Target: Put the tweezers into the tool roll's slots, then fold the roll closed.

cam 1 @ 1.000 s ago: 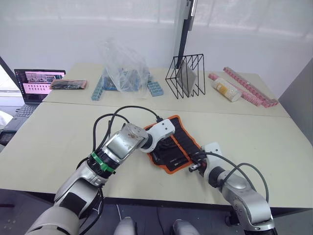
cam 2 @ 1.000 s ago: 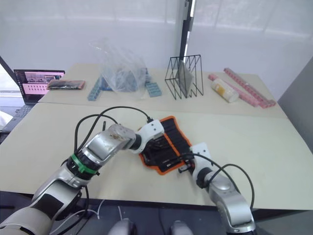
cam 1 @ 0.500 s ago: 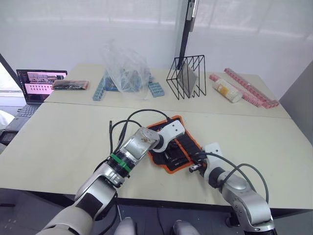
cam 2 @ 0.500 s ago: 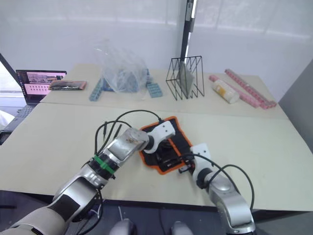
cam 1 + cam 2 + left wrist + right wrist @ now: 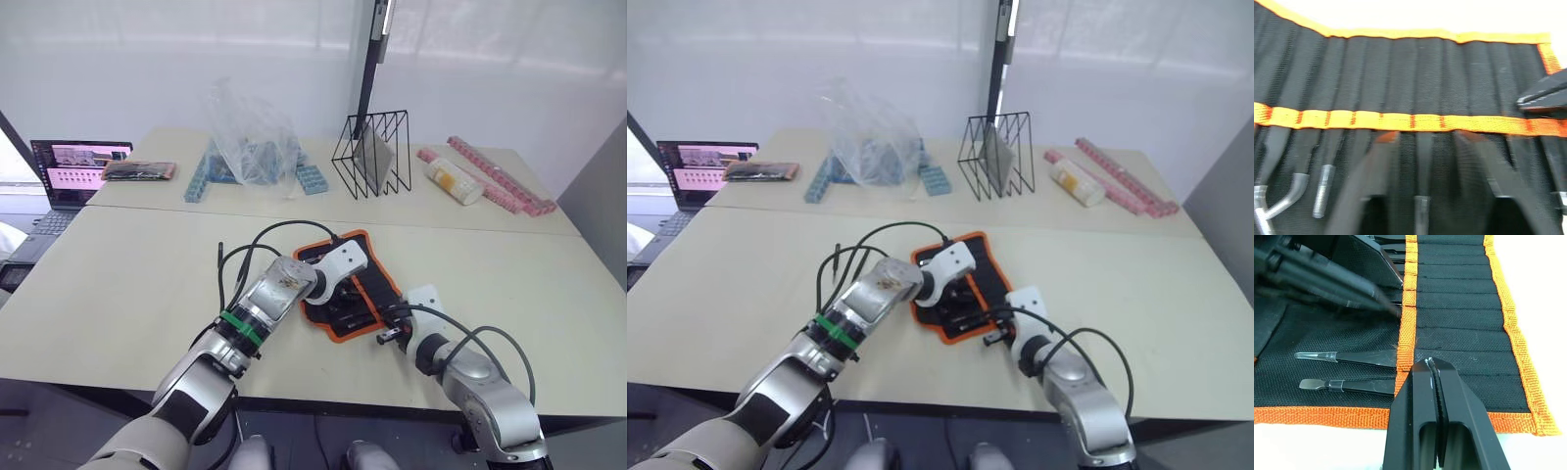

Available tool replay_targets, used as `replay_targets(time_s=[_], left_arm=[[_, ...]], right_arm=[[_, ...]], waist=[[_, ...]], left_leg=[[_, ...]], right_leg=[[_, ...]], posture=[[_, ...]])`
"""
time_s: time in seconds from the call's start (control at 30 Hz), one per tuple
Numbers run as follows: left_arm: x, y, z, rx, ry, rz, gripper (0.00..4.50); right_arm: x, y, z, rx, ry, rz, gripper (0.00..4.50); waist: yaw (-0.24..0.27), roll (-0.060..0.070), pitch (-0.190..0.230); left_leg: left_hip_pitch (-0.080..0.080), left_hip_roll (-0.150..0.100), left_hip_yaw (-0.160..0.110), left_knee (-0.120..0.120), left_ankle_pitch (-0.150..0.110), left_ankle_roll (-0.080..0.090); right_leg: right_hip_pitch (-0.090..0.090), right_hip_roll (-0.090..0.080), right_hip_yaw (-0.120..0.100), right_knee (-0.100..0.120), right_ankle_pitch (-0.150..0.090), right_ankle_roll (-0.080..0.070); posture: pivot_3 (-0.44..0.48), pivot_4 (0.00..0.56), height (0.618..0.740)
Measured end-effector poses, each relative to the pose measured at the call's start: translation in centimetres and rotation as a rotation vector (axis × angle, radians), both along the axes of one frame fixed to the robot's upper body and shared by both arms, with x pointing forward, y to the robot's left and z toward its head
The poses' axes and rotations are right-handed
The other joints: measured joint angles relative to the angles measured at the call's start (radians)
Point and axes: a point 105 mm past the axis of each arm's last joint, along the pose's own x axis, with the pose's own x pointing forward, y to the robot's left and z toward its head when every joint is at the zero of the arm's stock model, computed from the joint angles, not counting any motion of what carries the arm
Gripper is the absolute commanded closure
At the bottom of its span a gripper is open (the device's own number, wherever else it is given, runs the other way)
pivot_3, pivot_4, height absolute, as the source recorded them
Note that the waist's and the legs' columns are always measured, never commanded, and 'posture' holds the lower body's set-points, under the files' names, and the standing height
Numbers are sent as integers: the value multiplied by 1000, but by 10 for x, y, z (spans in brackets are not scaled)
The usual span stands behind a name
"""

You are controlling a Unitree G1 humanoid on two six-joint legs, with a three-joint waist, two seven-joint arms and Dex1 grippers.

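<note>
The tool roll (image 5: 378,284) lies open mid-table, black with orange trim. My left gripper (image 5: 343,299) hovers over its middle, open, its fingers (image 5: 1374,176) astride one slot (image 5: 1422,73). Several tweezers (image 5: 1322,191) sit in the slots with their ends sticking out below the orange band. In the right wrist view two tweezers (image 5: 1347,357) with clear-capped tips lie tucked under the band. My right gripper (image 5: 1432,364) is shut, empty, its tip resting on that orange band by the roll's near right corner (image 5: 384,335).
On the far table stand a black wire rack (image 5: 372,152), a clear plastic bag (image 5: 250,137), blue trays (image 5: 201,178), a bottle (image 5: 453,179) and pink strips (image 5: 500,176). A laptop (image 5: 73,166) and a dark flat packet (image 5: 137,169) are at the far left.
My left gripper has swung right, from the roll's left edge to over its middle. The right gripper has stayed at the roll's near right corner.
</note>
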Motion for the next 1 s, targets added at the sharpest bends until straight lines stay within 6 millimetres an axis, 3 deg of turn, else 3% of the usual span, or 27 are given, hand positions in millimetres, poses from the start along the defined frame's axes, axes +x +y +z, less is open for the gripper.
replay_targets(time_s=[0.13, 0.17, 0.23, 0.4, 0.53, 0.63, 0.7, 0.83, 1.0], left_arm=[[-4, 26, 30, -6, -56, 20, 98], [-5, 37, 40, -7, -78, 41, 30], [-8, 58, 50, -17, -96, 71, 30], [-22, 110, 50, -81, -90, 191, 30], [-35, 178, 40, -92, -169, 375, 30], [-60, 224, 23, -90, -155, 521, 30], [-72, 244, 17, -83, -137, 591, 30], [-115, 294, 9, -144, -112, 800, 30], [-157, 329, 11, -212, -113, 927, 30]], right_arm=[[-1, 2, -1, 3, 4, 12, 4500], [-1, 2, -1, 2, 4, 14, 4500], [-1, 2, -1, 1, 6, 16, 4500], [-1, 2, -1, -1, 6, 28, 4500], [-1, 2, -1, -11, 8, 46, 4500], [-1, 0, -2, -17, 14, 57, 4500], [-1, -5, -4, -27, 23, 53, 4500], [-4, -11, -6, -31, 32, 64, 4500], [-8, -20, -8, -45, 42, 57, 4500]], waist=[[-10, 1, 1], [-12, 2, 0], [-15, 2, 0], [-18, 2, 0], [-18, 2, 0], [-19, 1, 1], [-10, -2, 1], [-3, -7, 1], [19, -11, -1]], left_leg=[[1, 1, 0, -2, 0, 0], [1, 1, 0, -2, 0, 0], [2, 1, 0, -4, 0, 0], [2, 1, 0, -5, 0, 0], [4, 2, 0, -8, 0, 0], [5, 2, 2, -9, 0, 0], [7, 1, 0, -9, 0, 0], [10, 2, 2, -11, -1, -1], [10, 1, 2, -11, -1, -1]], right_leg=[[0, 1, 0, 0, 0, -1], [0, 1, 0, -1, 0, -1], [1, 0, 0, -3, 0, -1], [1, 0, 0, -4, 0, -1], [1, -1, 0, -5, 0, -1], [1, -3, -1, -6, 0, -2], [1, -3, -2, -6, 0, -2], [2, -8, -2, -9, -1, -3], [2, -17, -6, -10, -3, -4]], posture=[[0, 150, 689], [0, 150, 689], [0, 150, 689], [0, 150, 689], [0, 150, 689], [0, 150, 689], [0, 150, 689], [0, 150, 689], [0, 150, 689]])
